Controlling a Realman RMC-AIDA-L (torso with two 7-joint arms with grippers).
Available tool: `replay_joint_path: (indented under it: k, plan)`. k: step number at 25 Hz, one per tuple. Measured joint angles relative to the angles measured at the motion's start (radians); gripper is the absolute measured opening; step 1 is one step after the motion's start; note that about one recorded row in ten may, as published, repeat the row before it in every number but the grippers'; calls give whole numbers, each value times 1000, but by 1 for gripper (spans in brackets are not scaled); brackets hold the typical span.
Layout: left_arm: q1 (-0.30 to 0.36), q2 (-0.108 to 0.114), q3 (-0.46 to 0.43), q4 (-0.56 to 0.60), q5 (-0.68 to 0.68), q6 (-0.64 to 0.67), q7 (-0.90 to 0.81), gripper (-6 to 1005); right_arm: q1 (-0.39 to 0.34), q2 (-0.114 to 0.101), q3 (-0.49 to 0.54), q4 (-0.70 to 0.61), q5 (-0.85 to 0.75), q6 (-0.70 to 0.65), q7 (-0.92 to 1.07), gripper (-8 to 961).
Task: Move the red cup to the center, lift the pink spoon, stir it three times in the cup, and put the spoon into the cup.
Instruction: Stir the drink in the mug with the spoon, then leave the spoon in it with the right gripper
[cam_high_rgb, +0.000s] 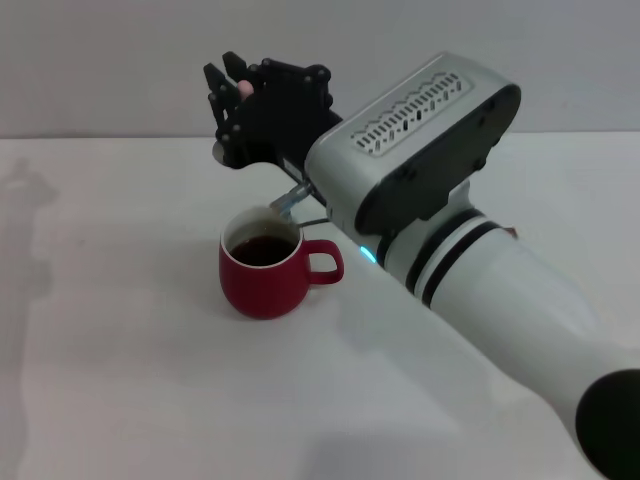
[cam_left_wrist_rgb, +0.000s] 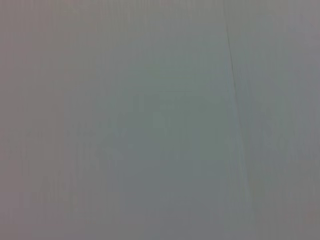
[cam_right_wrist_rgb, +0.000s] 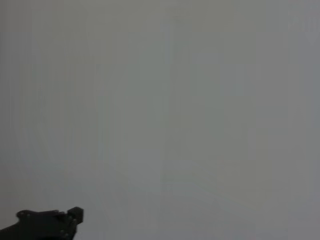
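On the white worktop (cam_high_rgb: 130, 380), roughly in the middle of the head view, stands the red cup (cam_high_rgb: 265, 275), upright, white inside and holding dark liquid, its loop handle pointing toward the robot's right. Just behind the cup's far rim a grey metal part of the right arm's wrist slants down toward the rim; the pink spoon's pale pink handle end shows higher up between the black fingers. Its long axis runs steeply, from the handle tip down and slightly to the left to the grey end just under the fingers, well above the rim; the bowl does not dip into the liquid. The right gripper (cam_high_rgb: 232, 82) is closed on the spoon handle, held above and behind the cup, with the white right arm reaching in from the lower right. Beyond the worktop's far edge rises a plain grey wall (cam_high_rgb: 100, 60). The left wrist view shows only blank grey surface, the right one also a black gripper finger in its lower left corner, and the left gripper appears nowhere.
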Motion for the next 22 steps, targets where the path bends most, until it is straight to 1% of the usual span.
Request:
replay_joint_path:
  k: [4,5,6,10,15,22]
  plan:
    - [1,0,0,0,0,0,0,62,-42,4,-23,29,0,-10,-46,132]
    - [2,0,0,0,0,0,0,62,-72,7,-32,50,0,-16,-77,131]
    - [2,0,0,0,-1,0,0,62,-72,7,-32,50,0,-16,-77,131]
    - [3,-1,0,0,0,0,0,63,-117,6,-48,79,0,-26,-91,131]
    - [3,-2,1,0,0,0,0,63,-145,5,-69,82,0,-36,-93,131]
    - [6,-5,17,6,-1,0,0,64,-164,3,-76,70,0,-45,-93,131]
